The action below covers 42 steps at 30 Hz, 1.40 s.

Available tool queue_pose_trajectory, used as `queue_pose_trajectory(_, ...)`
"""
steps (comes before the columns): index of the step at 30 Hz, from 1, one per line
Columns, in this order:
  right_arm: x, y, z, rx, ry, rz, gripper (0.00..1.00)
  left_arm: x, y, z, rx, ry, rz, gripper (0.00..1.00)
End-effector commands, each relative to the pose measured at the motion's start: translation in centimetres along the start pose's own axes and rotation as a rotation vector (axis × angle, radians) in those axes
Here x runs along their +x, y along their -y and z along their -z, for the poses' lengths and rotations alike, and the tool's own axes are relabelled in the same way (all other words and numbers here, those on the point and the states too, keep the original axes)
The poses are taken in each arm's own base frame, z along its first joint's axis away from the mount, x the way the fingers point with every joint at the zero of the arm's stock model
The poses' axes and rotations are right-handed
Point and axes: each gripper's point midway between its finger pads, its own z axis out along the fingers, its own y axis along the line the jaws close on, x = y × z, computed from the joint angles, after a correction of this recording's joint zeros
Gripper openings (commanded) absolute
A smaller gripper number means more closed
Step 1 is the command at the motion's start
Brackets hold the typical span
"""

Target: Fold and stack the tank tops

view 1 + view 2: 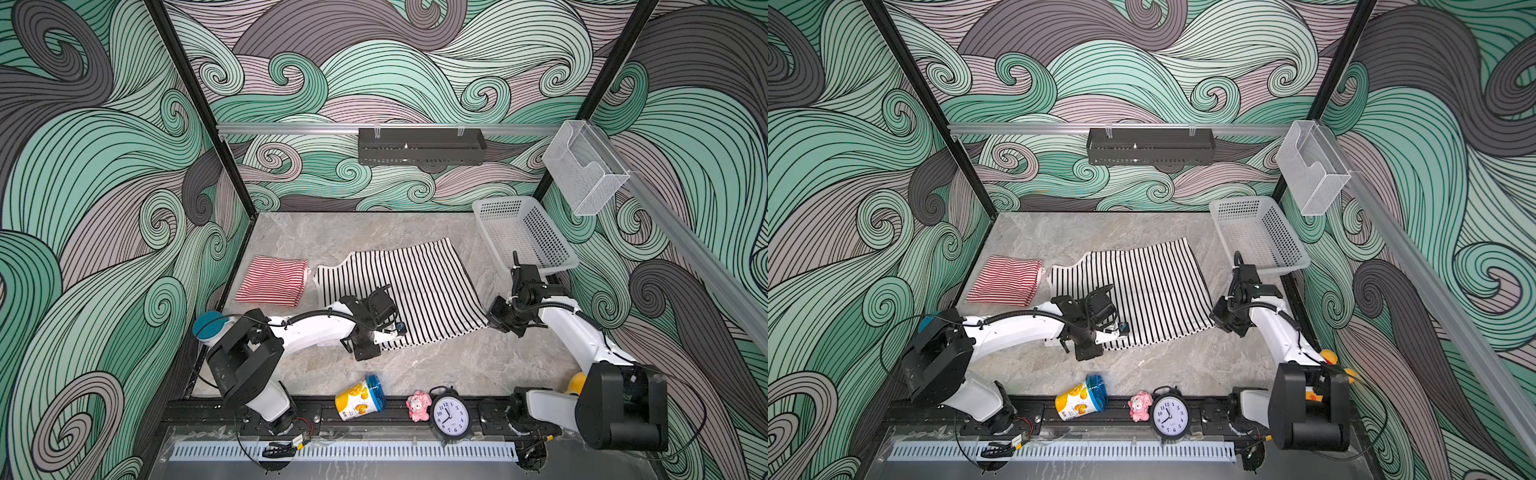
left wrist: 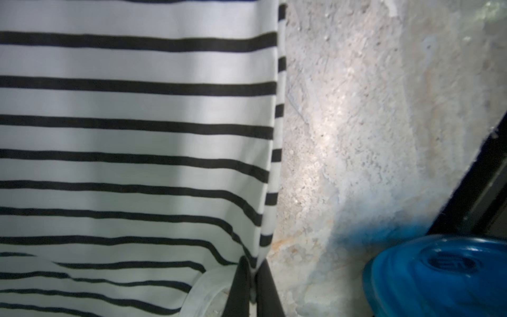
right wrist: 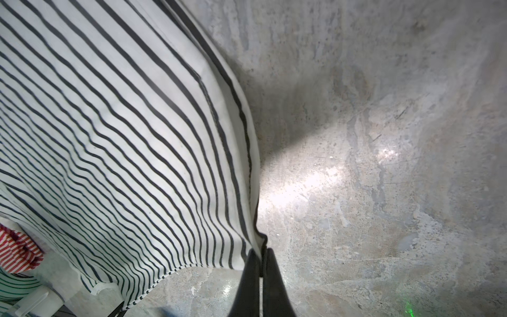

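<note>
A black-and-white striped tank top [image 1: 415, 282] [image 1: 1150, 286] lies spread out mid-table in both top views. My left gripper [image 2: 253, 267] is shut on its edge at the near left corner, below my left wrist [image 1: 368, 328]. At the near right corner my right gripper [image 3: 262, 251] is shut on the hem, with that wrist [image 1: 505, 318] low over the table. The cloth rises slightly toward both sets of jaws. To its left, a red-and-white striped tank top [image 1: 272, 280] [image 1: 1005, 280] lies folded into a small rectangle; part of it [image 3: 19, 252] shows in the right wrist view.
A white mesh basket [image 1: 523, 232] stands at the back right. Along the front rail lie a yellow can with a blue lid [image 1: 359, 399] [image 2: 439, 274], a pink toy [image 1: 417, 405] and a black alarm clock [image 1: 451, 415]. A yellow plush toy [image 1: 575, 382] sits behind my right arm's base.
</note>
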Motion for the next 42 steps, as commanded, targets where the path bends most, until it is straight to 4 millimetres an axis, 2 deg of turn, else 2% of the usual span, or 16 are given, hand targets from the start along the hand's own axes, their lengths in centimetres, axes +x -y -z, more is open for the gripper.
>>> queue_pose_trajectory(1, -1.3, -0.6, 0.6, 0.017, 0.005, 0.02, 0.0, 0.2, -1.9, 1.1, -0.027, -0.01, 0.011, 0.0)
queue_pose_trajectory(11, -6.9, -4.3, 0.4, -0.021, 0.018, 0.049, 0.0, -0.9, -9.2, 3.9, -0.103, 0.053, 0.116, 0.0)
queue_pose_trajectory(19, -11.5, -7.5, -2.1, -0.058, -0.013, 0.068, 0.0, -1.3, -13.9, 2.4, -0.108, 0.034, 0.187, 0.0)
queue_pose_trajectory(24, -13.0, -7.9, -3.5, -0.043, -0.023, 0.071, 0.0, -1.2, -14.7, 1.1, -0.091, -0.001, 0.199, 0.01)
queue_pose_trajectory(29, -13.4, -7.8, -5.0, -0.027, -0.049, 0.072, 0.0, -0.9, -14.8, -0.1, -0.086, -0.029, 0.214, 0.02)
queue_pose_trajectory(33, -14.1, -8.1, -5.3, -0.032, -0.031, 0.063, 0.01, -0.6, -15.6, -0.7, -0.125, -0.049, 0.234, 0.06)
queue_pose_trajectory(35, -14.3, -8.5, -5.1, -0.041, -0.023, 0.066, 0.05, -0.3, -16.3, -0.8, -0.162, -0.059, 0.257, 0.2)
queue_pose_trajectory(37, -14.2, -9.1, -4.6, -0.053, -0.013, 0.08, 0.19, -0.2, -17.3, -0.3, -0.213, -0.055, 0.286, 0.28)
queue_pose_trajectory(40, -13.6, -9.9, -3.1, -0.049, 0.028, 0.131, 0.4, -0.1, -18.0, 1.3, -0.275, -0.017, 0.33, 0.32)
queue_pose_trajectory(42, -13.0, -10.5, -2.1, -0.047, 0.057, 0.17, 0.47, 0.2, -18.1, 2.5, -0.312, 0.012, 0.353, 0.33)
